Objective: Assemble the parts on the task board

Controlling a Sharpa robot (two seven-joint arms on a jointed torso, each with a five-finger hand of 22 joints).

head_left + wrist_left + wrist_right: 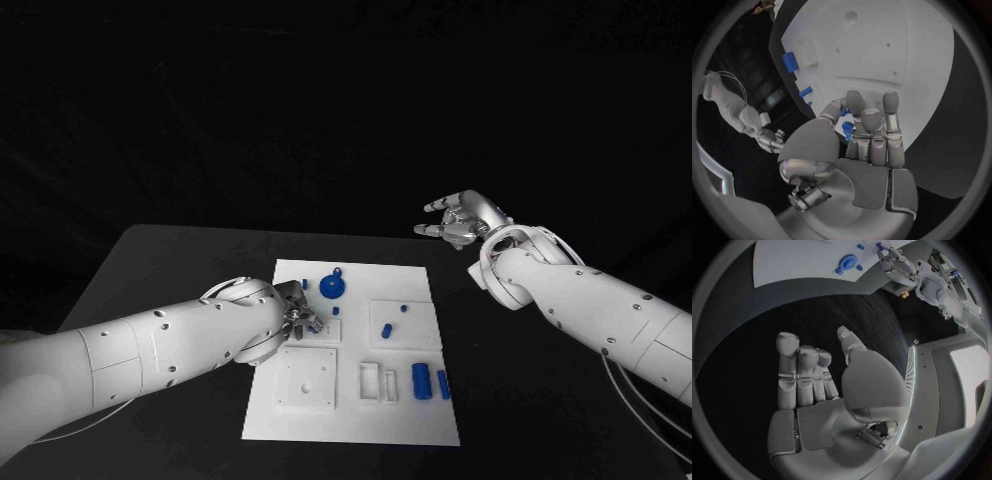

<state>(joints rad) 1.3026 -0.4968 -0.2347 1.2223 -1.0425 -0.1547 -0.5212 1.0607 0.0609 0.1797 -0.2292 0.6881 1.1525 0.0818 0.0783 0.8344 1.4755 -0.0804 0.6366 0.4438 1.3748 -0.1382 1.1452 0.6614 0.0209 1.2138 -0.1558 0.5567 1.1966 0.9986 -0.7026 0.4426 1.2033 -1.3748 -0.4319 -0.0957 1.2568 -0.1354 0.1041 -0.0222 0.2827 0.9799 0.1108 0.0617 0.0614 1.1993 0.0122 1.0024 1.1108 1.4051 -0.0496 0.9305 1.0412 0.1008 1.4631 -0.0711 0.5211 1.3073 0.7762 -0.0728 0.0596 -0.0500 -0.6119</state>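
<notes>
The white task board lies in the middle of the black table. On it are a round blue part, small blue pieces and two blue cylinders. My left hand hovers over the board's left edge. In the left wrist view that left hand has its fingers curled in, and a small blue part is pinched between the thumb and a finger. My right hand hangs off the board beyond its far right corner, holding nothing. In the right wrist view the right hand has its fingers apart.
White raised blocks and slots stand on the near half of the board. Bare black table surrounds the board on all sides. The right wrist view shows the board, the round blue part and my left hand.
</notes>
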